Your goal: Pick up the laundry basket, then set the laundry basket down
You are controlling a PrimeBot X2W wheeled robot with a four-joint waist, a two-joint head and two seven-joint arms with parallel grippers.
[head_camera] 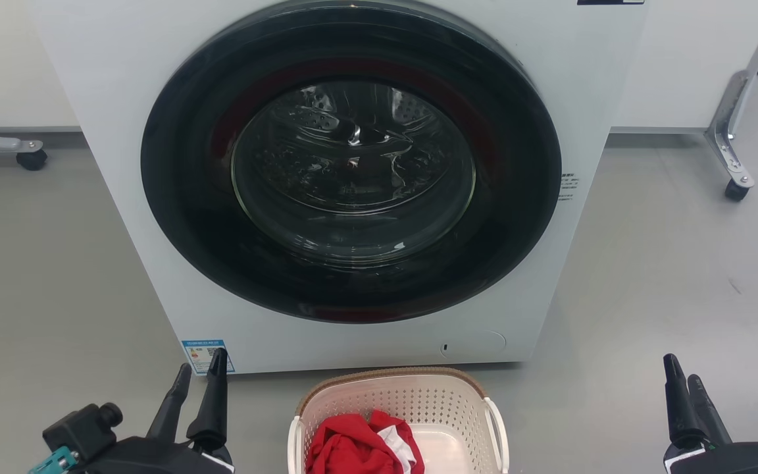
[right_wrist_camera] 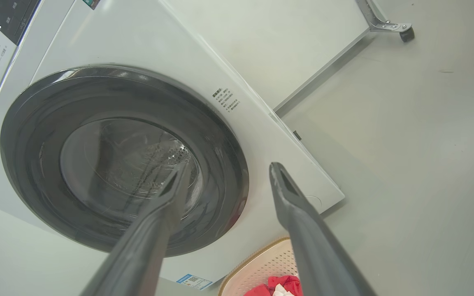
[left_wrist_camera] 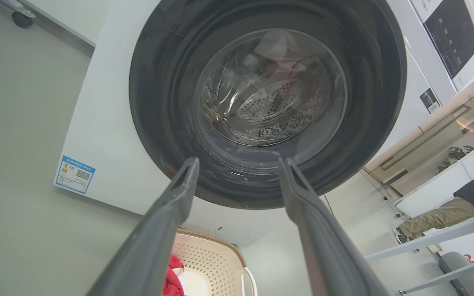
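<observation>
Basket (head_camera: 412, 401) sits on the floor (head_camera: 668, 263), just in front of the washer (head_camera: 353, 197), midway between your two arms.

- Near end runs off the head view's bottom edge, so long axis can't be called.
- Left gripper (head_camera: 202, 362): fingers spread, holding nothing, pointing up-frame at the washer. It is the nearer one, beside the basket's left side.
- Right gripper (head_camera: 682, 368): also spread and empty, same heading, well apart from the basket's right side.
- Left handle (head_camera: 294, 447) and right handle (head_camera: 497, 434) face outward, one toward each gripper, and lie back of the fingertips.
- Red cloth (head_camera: 353, 447) lies inside, toward the left.

Judgement: you need both arms brought inward and down to the handles.
</observation>
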